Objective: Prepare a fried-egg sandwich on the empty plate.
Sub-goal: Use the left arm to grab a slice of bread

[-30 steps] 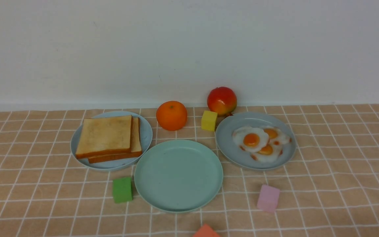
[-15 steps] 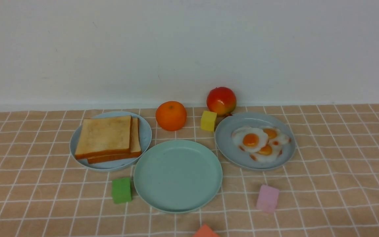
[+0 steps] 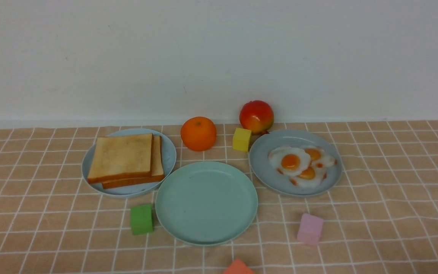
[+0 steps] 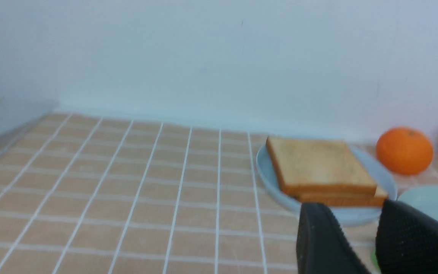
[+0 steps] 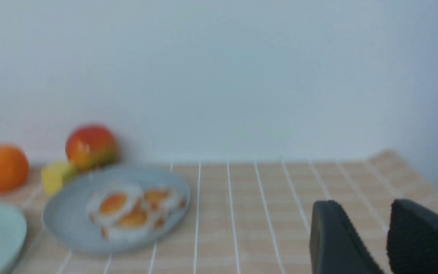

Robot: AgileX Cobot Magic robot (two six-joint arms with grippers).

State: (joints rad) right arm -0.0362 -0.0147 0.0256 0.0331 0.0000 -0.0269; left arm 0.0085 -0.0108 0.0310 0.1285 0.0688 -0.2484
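Note:
Two golden toast slices (image 3: 122, 158) lie stacked on a pale blue plate (image 3: 168, 152) at the left. Three overlapping fried eggs (image 3: 291, 161) with orange yolks rest on a grey-blue plate (image 3: 263, 160) at the right. Between them, nearer to me, the mint-green empty plate (image 3: 205, 201) holds nothing. Neither arm shows in the front view. In the left wrist view my left gripper (image 4: 352, 207) is open and empty, hanging short of the toast (image 4: 318, 165). My right gripper (image 5: 361, 205) is open too, over bare cloth well to the side of the eggs (image 5: 127, 207).
An orange (image 3: 198, 133), a red-yellow fruit (image 3: 256, 116) and a yellow cube (image 3: 241, 139) sit behind the plates by the white wall. A green cube (image 3: 141, 219), a pink cube (image 3: 310, 228) and an orange-red cube (image 3: 237, 267) lie in front.

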